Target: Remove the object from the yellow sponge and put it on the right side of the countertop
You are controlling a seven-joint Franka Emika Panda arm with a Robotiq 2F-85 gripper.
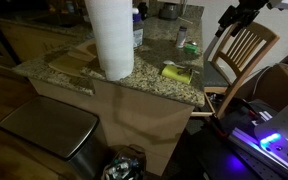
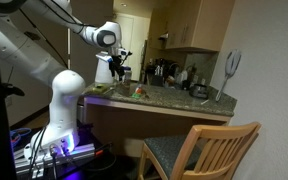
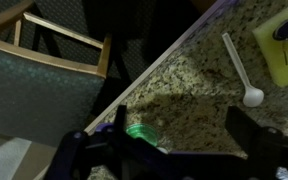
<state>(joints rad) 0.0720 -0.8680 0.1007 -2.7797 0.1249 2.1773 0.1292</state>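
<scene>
The yellow sponge (image 1: 176, 72) lies near the countertop's (image 1: 144, 80) edge, and it also shows at the top right corner of the wrist view (image 3: 285, 48). A small dark object (image 3: 285, 31) rests on the sponge. My gripper (image 3: 164, 140) is open and empty. It hovers above the granite close to the counter edge, well away from the sponge. In the exterior views it hangs high in the air (image 1: 239, 14) (image 2: 120, 66), with nothing between its fingers.
A tall white paper towel roll (image 1: 110, 38) stands mid-counter. A green-and-white item (image 1: 189, 46) sits behind the sponge. A white spoon (image 3: 240, 70) lies next to the sponge. A green-capped item (image 3: 139, 130) is under the gripper. A wooden chair (image 1: 241, 50) stands beside the counter.
</scene>
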